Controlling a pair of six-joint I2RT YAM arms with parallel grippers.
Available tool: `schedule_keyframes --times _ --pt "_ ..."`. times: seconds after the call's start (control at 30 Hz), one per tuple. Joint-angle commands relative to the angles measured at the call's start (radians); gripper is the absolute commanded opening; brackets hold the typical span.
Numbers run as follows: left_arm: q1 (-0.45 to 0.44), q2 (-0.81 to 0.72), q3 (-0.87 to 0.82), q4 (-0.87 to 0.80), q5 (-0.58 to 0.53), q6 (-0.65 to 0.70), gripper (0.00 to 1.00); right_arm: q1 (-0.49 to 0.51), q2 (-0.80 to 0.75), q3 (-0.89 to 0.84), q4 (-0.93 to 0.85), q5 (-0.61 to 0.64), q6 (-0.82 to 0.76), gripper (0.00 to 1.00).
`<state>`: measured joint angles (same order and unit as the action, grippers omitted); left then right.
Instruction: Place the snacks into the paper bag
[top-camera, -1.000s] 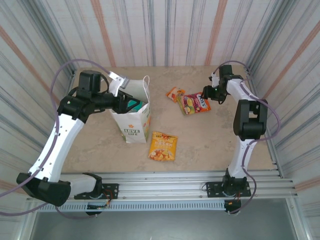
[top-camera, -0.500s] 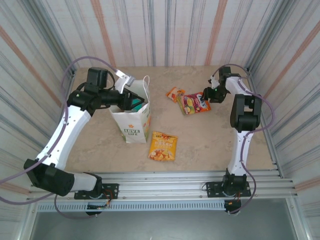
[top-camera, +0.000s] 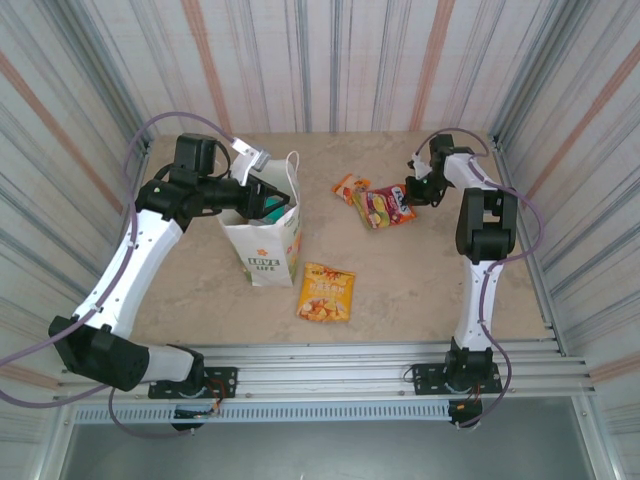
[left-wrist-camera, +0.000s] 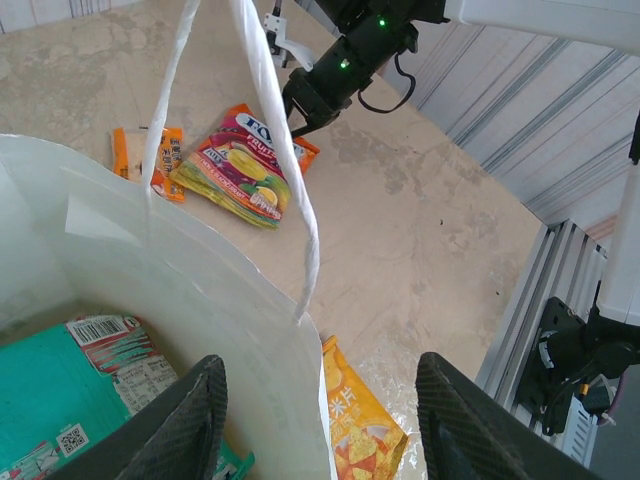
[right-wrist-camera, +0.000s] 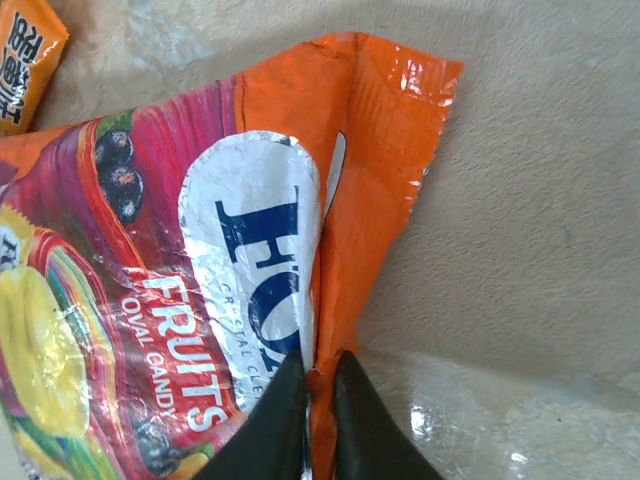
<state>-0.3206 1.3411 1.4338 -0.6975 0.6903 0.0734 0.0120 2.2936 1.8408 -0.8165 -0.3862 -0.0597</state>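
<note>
Right claw (top-camera: 410, 192), seen from above, is down at the far side of the table (top-camera: 420, 270), its tips on the near corner of the Fox's fruit candy packet (top-camera: 390, 207). A small orange packet (top-camera: 349, 187) lies just beyond that. Left claw (top-camera: 257, 198) sits at the mouth of the paper bag (top-camera: 265, 245), with a yellow snack packet (top-camera: 327, 292) on the table beside the bag.

From the left wrist, the left claw (left-wrist-camera: 320, 362) is released, its fingers spread to either side of the paper bag's (left-wrist-camera: 150, 260) rim. One finger is inside, over a teal packet (left-wrist-camera: 40, 390). The twisted handle (left-wrist-camera: 280, 150) loops ahead of it.

From the right wrist, the right claw (right-wrist-camera: 318, 372) is clenched on a raised fold of the Fox's fruit candy packet (right-wrist-camera: 200, 300).
</note>
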Motion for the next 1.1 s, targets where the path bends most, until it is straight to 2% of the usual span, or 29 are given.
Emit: schedule_keyframes --times 0.0,0.2,0.6,0.83,1.07 --pt "0.004 -0.017 0.023 0.008 0.006 -0.01 0.54 0.01 -0.06 -0.082 0.005 0.04 -0.028 0.07" --pt "-0.007 -0.043 0.026 0.007 -0.011 -0.018 0.54 0.016 -0.265 -0.248 0.103 0.055 -0.043 0.0" --pt "-0.037 -0.045 0.062 -0.046 -0.017 -0.019 0.55 0.099 -0.68 -0.514 0.209 0.037 -0.147 0.0" --pt "-0.062 -0.039 0.057 -0.047 0.038 0.017 0.53 0.217 -0.896 -0.59 0.221 -0.079 -0.361 0.0" --pt "-0.147 -0.025 0.04 -0.032 0.021 0.106 0.59 0.295 -1.023 -0.6 0.208 -0.297 -0.488 0.0"
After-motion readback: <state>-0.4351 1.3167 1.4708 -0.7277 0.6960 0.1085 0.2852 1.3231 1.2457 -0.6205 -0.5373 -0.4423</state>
